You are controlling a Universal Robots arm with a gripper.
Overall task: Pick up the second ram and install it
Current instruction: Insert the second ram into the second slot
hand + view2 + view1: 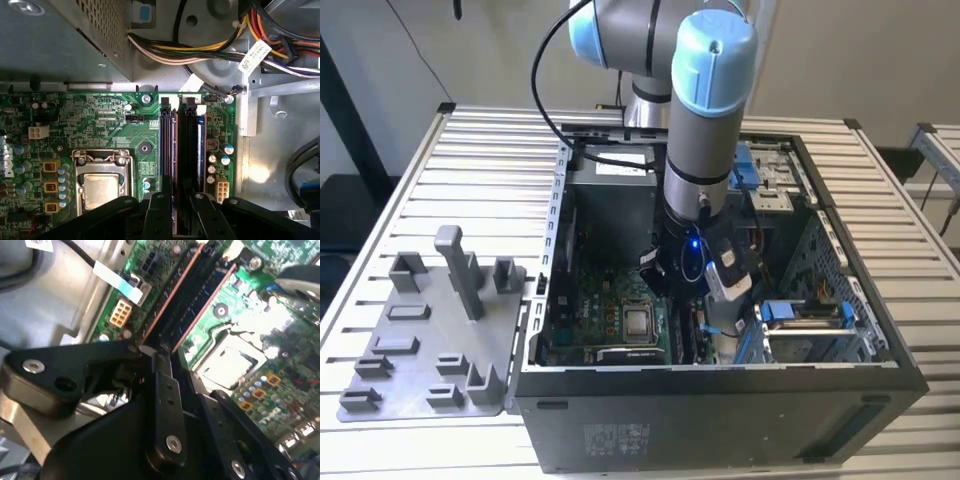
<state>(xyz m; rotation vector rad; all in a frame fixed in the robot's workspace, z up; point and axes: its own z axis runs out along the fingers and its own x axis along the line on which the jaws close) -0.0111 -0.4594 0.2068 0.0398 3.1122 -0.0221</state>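
The second ram [189,165] sits in its slot below the end effector [175,210].

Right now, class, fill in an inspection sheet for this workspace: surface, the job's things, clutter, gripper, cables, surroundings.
Surface: a ribbed metal table carries an open computer case.
Job's things: the second ram stands edge-on in a slot on the green motherboard, beside the silver processor.
Clutter: a grey plastic tray with upright blocks lies at the exterior view's left of the case.
Gripper: the gripper is down inside the case over the middle of the memory slots; whether it grips the ram cannot be told.
Cables: a coloured wire bundle runs above the board.
Surroundings: a pale wall behind the table and another table at the exterior view's right edge.
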